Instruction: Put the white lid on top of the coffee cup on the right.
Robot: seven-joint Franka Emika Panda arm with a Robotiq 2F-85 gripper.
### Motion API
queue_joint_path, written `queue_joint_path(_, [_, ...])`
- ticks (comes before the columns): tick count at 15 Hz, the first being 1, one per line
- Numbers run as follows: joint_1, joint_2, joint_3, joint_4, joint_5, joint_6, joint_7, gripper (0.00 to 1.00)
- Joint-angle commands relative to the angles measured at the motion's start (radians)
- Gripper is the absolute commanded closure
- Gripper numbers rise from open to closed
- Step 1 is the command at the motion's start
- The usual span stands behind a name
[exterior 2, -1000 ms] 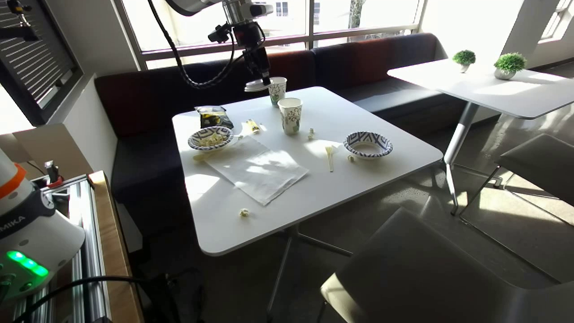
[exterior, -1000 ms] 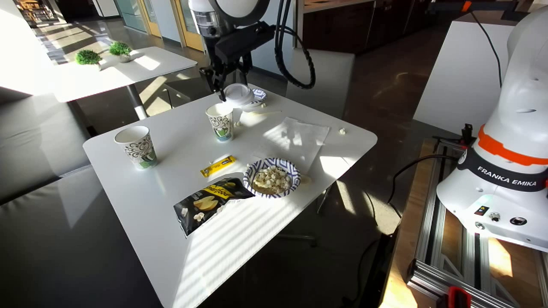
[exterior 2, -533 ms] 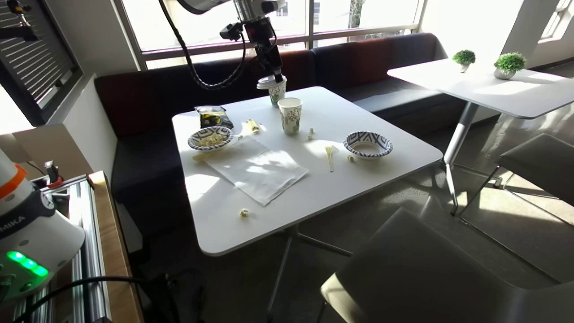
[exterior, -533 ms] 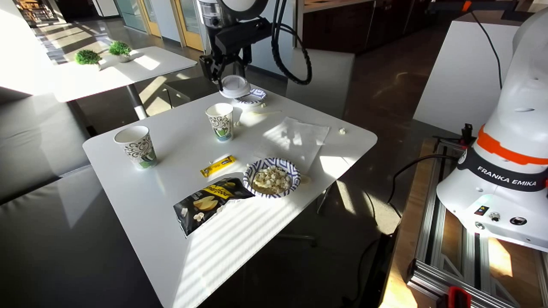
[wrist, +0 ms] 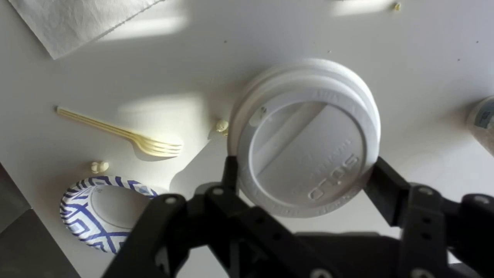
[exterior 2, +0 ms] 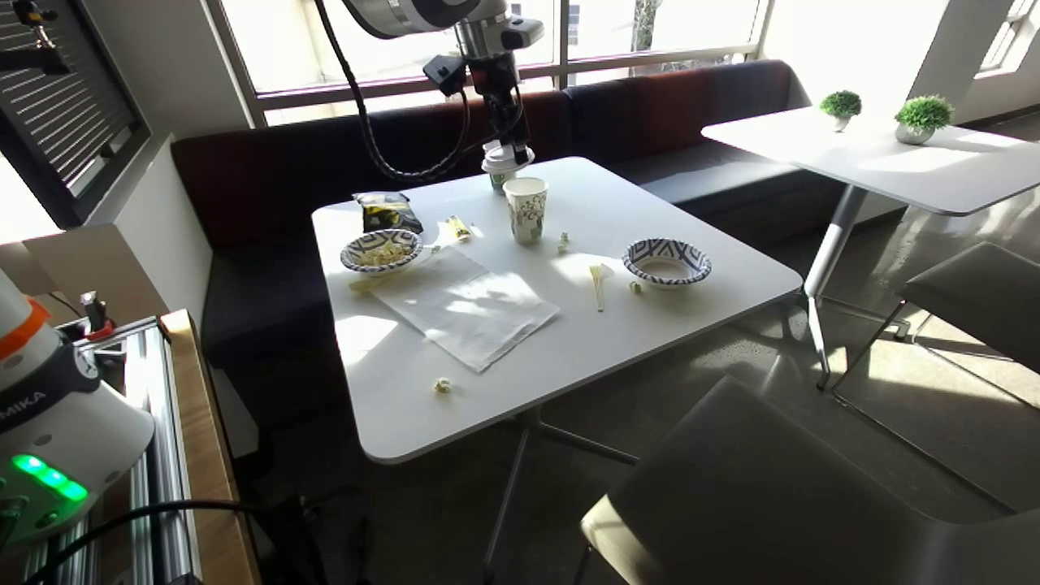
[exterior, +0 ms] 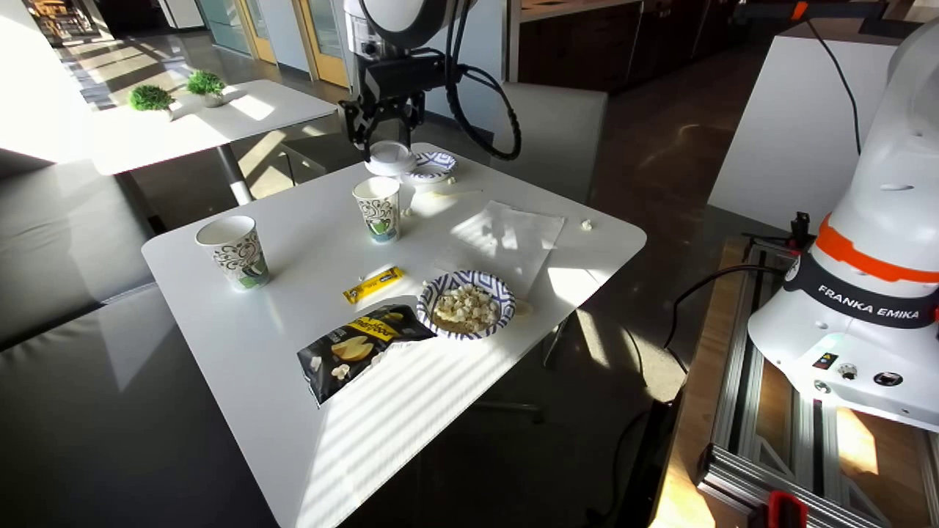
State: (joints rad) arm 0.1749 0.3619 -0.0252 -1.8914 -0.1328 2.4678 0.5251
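The white lid (wrist: 305,146) is a round disc with a raised rim and embossed lettering. My gripper (wrist: 303,170) is shut on it, with one finger at each side of the lid. In both exterior views the lid (exterior: 389,158) (exterior 2: 507,161) hangs above the table, close to the right-hand patterned coffee cup (exterior: 378,209) (exterior 2: 526,211), not over its mouth. That cup stands upright with its mouth uncovered. The slimmer-or-wider difference is hard to tell. The left-hand patterned cup (exterior: 235,253) stands apart; in an exterior view it (exterior 2: 497,183) is partly hidden behind the lid.
A frilly patterned bowl (exterior 2: 667,264) and a yellowish fork (exterior 2: 597,286) lie on the table (exterior 2: 585,333). A popcorn bowl (exterior: 466,306), black snack bag (exterior: 359,345), yellow packet (exterior: 373,284) and paper napkin (exterior: 506,238) also lie there. A cup base (wrist: 484,125) shows at the wrist view's right edge.
The gripper has carried the lid closer to the right-hand cup, leftward in an exterior view and rightward in the opposite-facing one. The lid rose slightly, then lowered. The cups have not moved.
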Motion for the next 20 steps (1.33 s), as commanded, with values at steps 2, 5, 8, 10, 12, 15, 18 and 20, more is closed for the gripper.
queue_joint_path(2, [-0.013, 0.086, 0.01, 0.107, 0.062, -0.037, -0.04, 0.44])
queue_joint_path(5, [-0.014, 0.133, 0.008, 0.17, 0.08, -0.063, -0.058, 0.44])
queue_joint_path(8, [-0.018, 0.174, 0.012, 0.223, 0.097, -0.104, -0.08, 0.44])
queue_joint_path(10, [-0.021, 0.197, 0.014, 0.254, 0.109, -0.127, -0.093, 0.44])
queue_joint_path(12, [-0.024, 0.218, 0.02, 0.279, 0.124, -0.136, -0.11, 0.44])
queue_joint_path(15, [-0.019, 0.246, 0.017, 0.311, 0.127, -0.149, -0.117, 0.44])
queue_joint_path(18, [-0.015, 0.267, 0.011, 0.332, 0.124, -0.159, -0.115, 0.44])
queue_joint_path(20, [-0.011, 0.277, 0.006, 0.341, 0.118, -0.164, -0.109, 0.44])
